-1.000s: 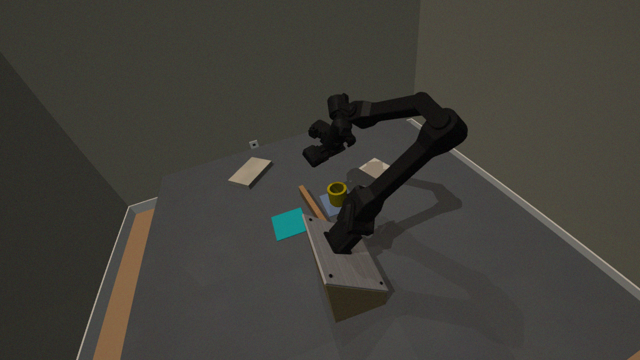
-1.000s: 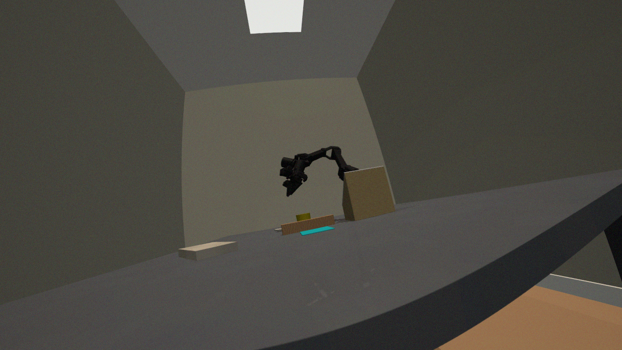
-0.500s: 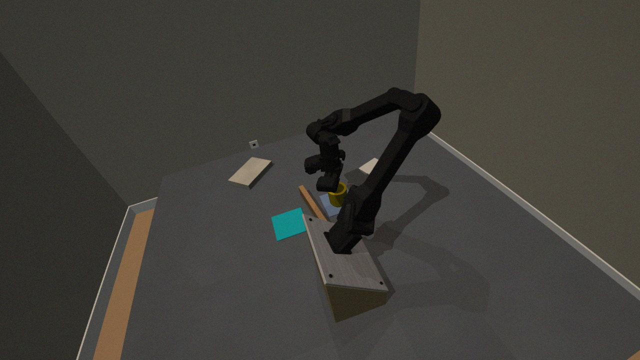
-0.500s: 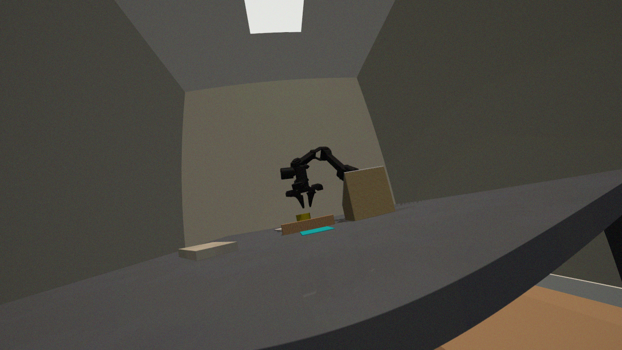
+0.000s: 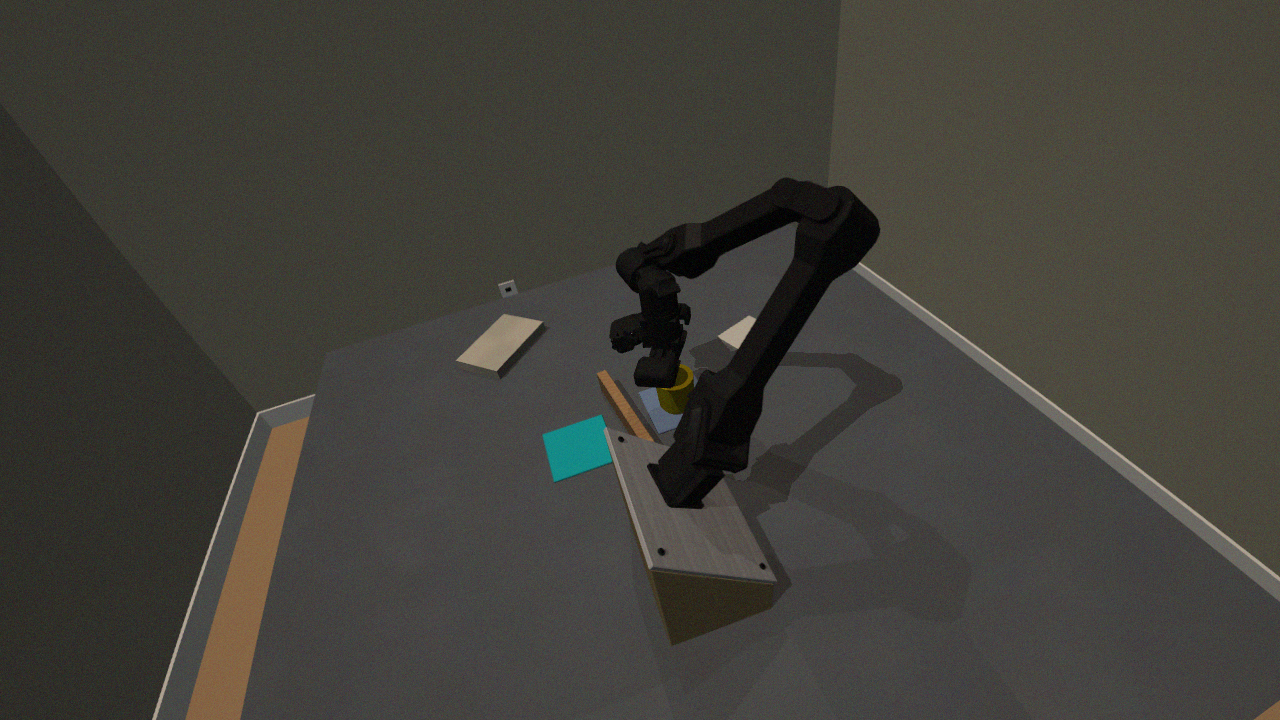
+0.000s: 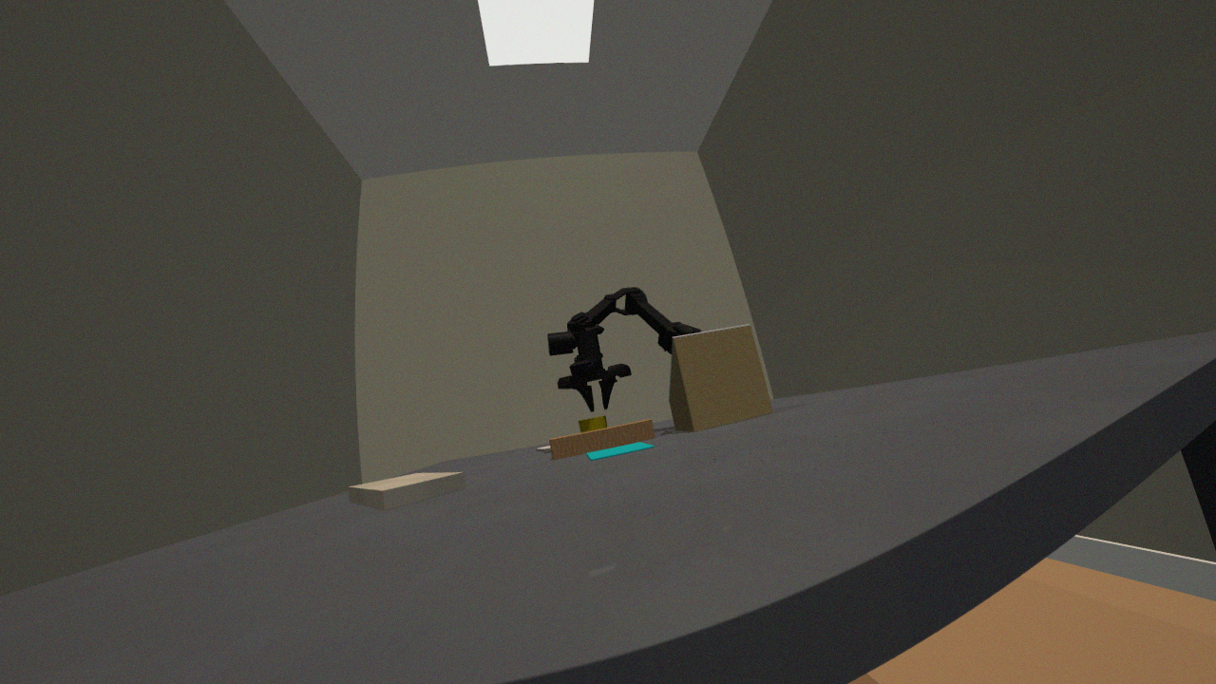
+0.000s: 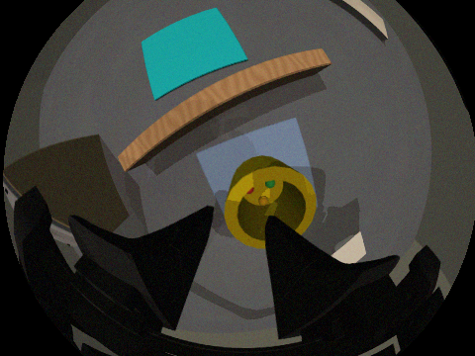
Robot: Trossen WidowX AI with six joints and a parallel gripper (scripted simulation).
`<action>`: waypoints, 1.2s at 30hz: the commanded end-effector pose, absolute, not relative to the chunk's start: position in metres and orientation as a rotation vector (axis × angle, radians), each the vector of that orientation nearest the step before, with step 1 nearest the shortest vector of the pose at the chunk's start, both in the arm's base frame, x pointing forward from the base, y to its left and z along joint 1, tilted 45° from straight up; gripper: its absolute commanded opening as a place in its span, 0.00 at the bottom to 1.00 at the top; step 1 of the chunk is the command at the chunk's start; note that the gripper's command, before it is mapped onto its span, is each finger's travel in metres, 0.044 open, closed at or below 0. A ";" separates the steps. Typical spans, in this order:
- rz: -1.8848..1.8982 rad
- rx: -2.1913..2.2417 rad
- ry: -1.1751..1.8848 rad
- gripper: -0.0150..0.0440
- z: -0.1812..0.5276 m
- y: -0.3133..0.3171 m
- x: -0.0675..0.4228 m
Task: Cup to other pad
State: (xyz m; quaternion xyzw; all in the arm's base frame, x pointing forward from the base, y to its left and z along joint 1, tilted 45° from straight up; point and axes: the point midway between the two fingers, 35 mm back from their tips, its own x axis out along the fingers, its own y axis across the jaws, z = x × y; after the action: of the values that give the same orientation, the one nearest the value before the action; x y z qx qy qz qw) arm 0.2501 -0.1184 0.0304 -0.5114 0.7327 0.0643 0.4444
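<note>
A yellow cup [image 5: 675, 400] [image 6: 592, 423] [image 7: 262, 173] stands upright on the light blue pad [image 5: 657, 417] [image 7: 247, 143]. In the wrist view a green marble [image 7: 270, 183], a red marble [image 7: 250, 190] and an orange marble [image 7: 263, 200] lie inside it. The teal pad [image 5: 577, 447] [image 6: 620, 451] [image 7: 193, 51] has nothing on it. My gripper [image 6: 599, 409] [image 7: 239, 218] points down above the cup, partly open, with nothing between its fingers. Its fingertips are above the rim and offset to one side of the cup's centre in the wrist view. They are hidden in the top view.
A low wooden bar [image 5: 623, 404] [image 6: 599, 439] [image 7: 223, 94] stands on edge between the two pads. A cream block [image 5: 501, 342] [image 6: 408, 488] lies beyond the bar's far end. A flat cream piece [image 5: 736, 333] [image 7: 352, 247] lies past the cup. The arm's box base [image 5: 707, 546] [image 6: 722, 378] stands near the pads.
</note>
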 end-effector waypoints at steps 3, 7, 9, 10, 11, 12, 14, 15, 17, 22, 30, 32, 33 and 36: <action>0.173 -1.275 1.835 0.54 0.019 -0.126 0.245; 0.173 -1.275 1.835 0.54 0.015 -0.131 0.245; 0.173 -1.275 1.835 0.54 0.013 -0.133 0.244; 0.173 -1.275 1.835 0.54 0.011 -0.134 0.244; 0.173 -1.275 1.835 0.54 0.010 -0.135 0.244; 0.173 -1.276 1.835 0.54 0.009 -0.136 0.244; 0.173 -1.276 1.836 0.54 0.007 -0.139 0.243; 0.173 -1.276 1.836 0.54 0.006 -0.140 0.243; 0.172 -1.276 1.836 0.54 0.004 -0.142 0.242; 0.171 -1.277 1.837 0.54 -0.002 -0.148 0.241; 0.170 -1.278 1.838 0.54 -0.007 -0.154 0.239; 0.170 -1.278 1.838 0.54 -0.007 -0.154 0.239; 0.170 -1.278 1.838 0.54 -0.007 -0.154 0.239; 0.170 -1.278 1.838 0.54 -0.007 -0.154 0.239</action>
State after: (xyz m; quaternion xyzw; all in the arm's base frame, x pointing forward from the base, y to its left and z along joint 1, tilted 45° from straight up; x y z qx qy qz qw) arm 0.2420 -0.1534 -0.0049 -0.5118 0.7351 0.0644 0.4399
